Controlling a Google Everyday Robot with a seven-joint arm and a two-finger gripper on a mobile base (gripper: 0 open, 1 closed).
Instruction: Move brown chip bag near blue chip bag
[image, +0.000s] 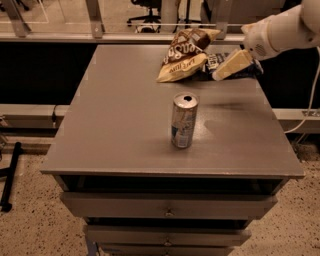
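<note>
The brown chip bag (182, 56) lies on the far part of the grey table (120, 105), right of the middle, its brown top tipped up towards the back edge and its tan lower band nearest the table's centre. Just to its right lies the blue chip bag (214, 61), dark navy with white lettering; the two bags touch or nearly touch, and I cannot tell which. The gripper (225, 70), a cream-coloured wedge on the end of the white arm (280, 30) that reaches in from the right, hangs over the blue chip bag and covers part of it, apart from the brown bag. It is spread wide open. A silver drink can (184, 121) stands upright near the table's middle, well apart from both bags. Drawers (167, 206) sit under the tabletop
</note>
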